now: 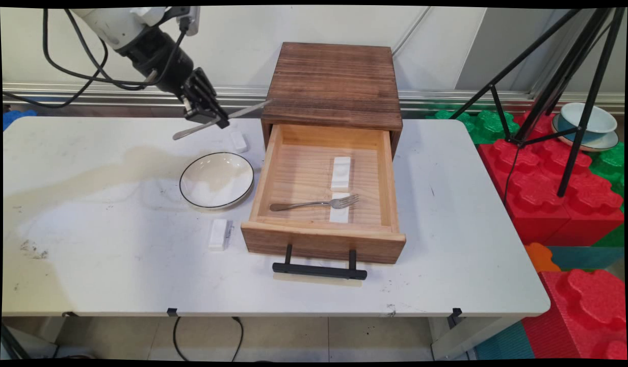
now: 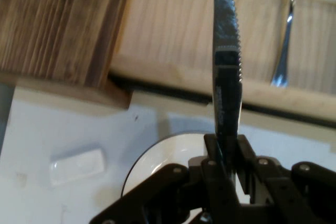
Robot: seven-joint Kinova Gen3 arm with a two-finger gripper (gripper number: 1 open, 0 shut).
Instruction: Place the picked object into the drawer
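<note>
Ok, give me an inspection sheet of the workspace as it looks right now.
Surface: white table, stained and scuffed on its left part.
Things: knife held above the table; open wooden drawer box; fork lying in the drawer across a white rest; second white rest behind it; empty plate left of the drawer.
Clutter: two white rests on the table near the plate.
Gripper: gripper shut on the knife.
Cables: black cables hang from the arm.
Surroundings: tripod, foam blocks, bowls at right.
</note>
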